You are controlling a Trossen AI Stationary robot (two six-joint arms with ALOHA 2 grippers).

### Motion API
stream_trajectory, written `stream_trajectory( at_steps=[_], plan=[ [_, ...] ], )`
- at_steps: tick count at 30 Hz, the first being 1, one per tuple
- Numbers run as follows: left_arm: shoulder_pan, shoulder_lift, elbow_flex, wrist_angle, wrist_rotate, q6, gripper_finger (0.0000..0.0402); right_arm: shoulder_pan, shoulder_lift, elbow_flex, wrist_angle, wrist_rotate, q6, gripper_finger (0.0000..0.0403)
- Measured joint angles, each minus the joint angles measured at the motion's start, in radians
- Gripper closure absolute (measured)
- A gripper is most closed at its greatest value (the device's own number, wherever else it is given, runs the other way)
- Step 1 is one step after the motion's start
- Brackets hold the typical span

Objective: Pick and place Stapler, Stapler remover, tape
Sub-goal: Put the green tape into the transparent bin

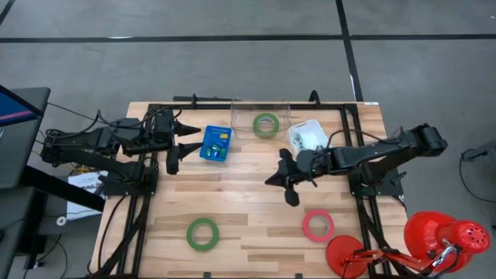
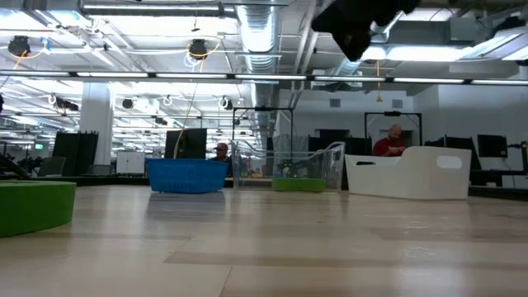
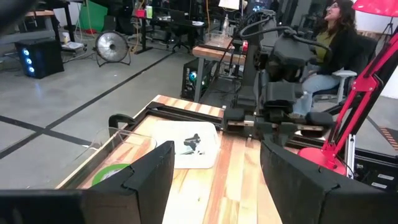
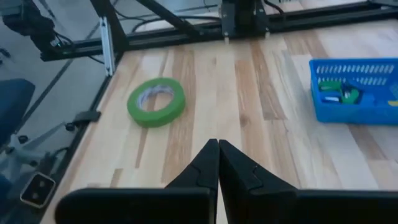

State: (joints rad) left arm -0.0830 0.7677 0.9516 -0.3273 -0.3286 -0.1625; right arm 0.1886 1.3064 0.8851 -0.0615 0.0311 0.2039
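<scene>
Right gripper (image 1: 280, 183) hangs above mid-table, fingers pinched together, holding nothing. Left gripper (image 1: 183, 139) at left edge, jaws apart, empty. Tape: green roll (image 1: 202, 233) near front-left, pinkish-red roll (image 1: 318, 225) front-right, another green roll (image 1: 266, 124) inside the clear bin (image 1: 287, 112) at back. Blue basket (image 1: 215, 143) just beside left gripper; white tray (image 1: 308, 133) behind right arm.

Three tape rolls are lying flat, well apart, on a wooden table.
One green roll (image 1: 266, 124) is sitting inside a clear bin; another green roll (image 1: 202, 233) and a pinkish-red roll (image 1: 318, 225) are resting near the front edge.
</scene>
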Motion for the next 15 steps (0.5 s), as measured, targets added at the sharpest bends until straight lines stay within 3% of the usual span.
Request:
stream_trajectory(
  at_steps=[15],
  plan=[
    [0.000,0.000,0.000,0.013,0.000,-0.048,0.0175,-0.001,-0.190,-0.244,0.017,0.000,0.007,0.0403]
  ],
)
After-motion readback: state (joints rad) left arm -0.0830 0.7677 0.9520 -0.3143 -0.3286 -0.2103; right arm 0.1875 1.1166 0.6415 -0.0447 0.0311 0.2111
